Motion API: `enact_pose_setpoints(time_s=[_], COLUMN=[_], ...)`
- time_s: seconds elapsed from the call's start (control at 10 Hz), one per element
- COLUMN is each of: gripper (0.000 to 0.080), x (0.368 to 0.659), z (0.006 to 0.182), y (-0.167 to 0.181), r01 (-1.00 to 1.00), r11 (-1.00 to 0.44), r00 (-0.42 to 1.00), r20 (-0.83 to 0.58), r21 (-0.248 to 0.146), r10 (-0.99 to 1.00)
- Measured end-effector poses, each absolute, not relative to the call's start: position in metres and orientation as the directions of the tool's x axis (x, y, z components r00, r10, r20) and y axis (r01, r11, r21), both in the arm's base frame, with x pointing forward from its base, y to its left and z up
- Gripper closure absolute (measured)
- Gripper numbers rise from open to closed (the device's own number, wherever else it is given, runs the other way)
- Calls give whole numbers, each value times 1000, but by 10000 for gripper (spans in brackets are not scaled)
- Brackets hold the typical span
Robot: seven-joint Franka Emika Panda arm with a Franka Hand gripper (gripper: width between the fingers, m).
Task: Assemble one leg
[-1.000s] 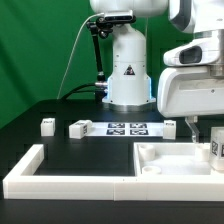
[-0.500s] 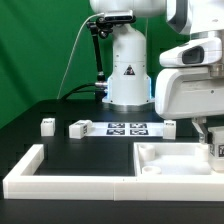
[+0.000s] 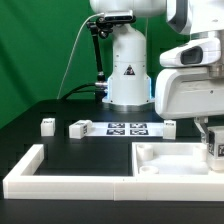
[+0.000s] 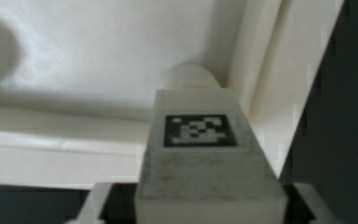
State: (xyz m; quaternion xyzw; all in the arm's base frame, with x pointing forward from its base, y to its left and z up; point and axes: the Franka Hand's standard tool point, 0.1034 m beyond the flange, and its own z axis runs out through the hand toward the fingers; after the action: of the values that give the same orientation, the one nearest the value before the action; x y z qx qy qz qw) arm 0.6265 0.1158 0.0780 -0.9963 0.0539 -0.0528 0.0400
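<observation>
Leg (image 3: 214,149) is at the exterior frame's lower right, clamped upright in the end effector (image 3: 212,146), just over the square white panel (image 3: 160,160). Risk: if off-line w/ its seat, it may jam or tilt in the grip. Vs 1 s ago, end effector sits in the same place.

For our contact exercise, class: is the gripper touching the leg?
Touching. The wrist view shows the leg clamped in the gripper, with no gap on either side.
</observation>
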Motion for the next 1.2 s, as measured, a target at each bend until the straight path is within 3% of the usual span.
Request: enact_pose_setpoints(time_s=[0.2, 0.5, 0.9, 1.2], gripper=[509, 508, 508, 508], x=[625, 622, 620, 618], z=[78, 77, 76, 76], y=[114, 112, 109, 111], r01=[-345, -684, -914, -976], r11=[-930, -710, -361, -128], r00=[927, 709, 370, 142], r20=[110, 74, -16, -71], r21=[-126, -170, -188, -173], r10=[-359, -701, -929, -987])
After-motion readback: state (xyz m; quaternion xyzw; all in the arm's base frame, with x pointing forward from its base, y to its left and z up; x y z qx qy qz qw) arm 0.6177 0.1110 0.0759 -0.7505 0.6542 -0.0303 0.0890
